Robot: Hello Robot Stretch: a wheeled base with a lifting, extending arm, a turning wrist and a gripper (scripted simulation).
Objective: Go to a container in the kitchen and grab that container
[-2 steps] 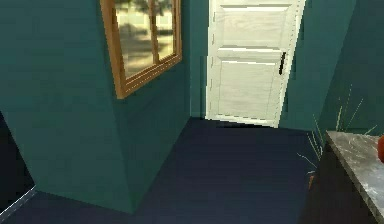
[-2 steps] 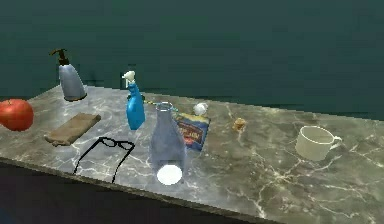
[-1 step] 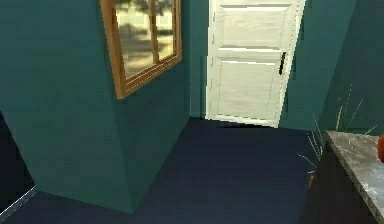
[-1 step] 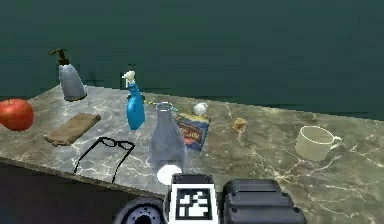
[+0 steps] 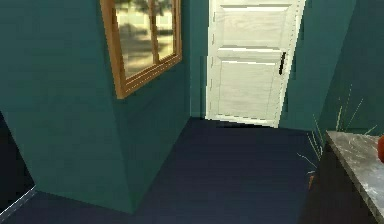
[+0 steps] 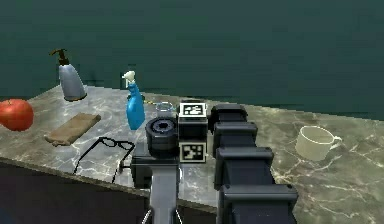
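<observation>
A small clear container (image 6: 162,105), squat and glassy with a pale rim, stands on the countertop (image 6: 285,122) just right of the blue spray bottle (image 6: 133,100). The gripper (image 6: 158,128), a dark rounded body beside two white marked squares, sits directly in front of it. I cannot tell whether it holds anything, nor how its fingers are set.

The countertop is grey veined marble. Farther left are a grey pump bottle (image 6: 68,78), a folded tan cloth (image 6: 75,128), black-framed glasses (image 6: 105,150) and a glossy red fruit (image 6: 12,113). A white mug (image 6: 315,143) stands well to the right.

Ahead, teal walls flank a white panelled door (image 5: 250,60), a wood-framed window (image 5: 143,40) and a dark blue floor (image 5: 230,170).
</observation>
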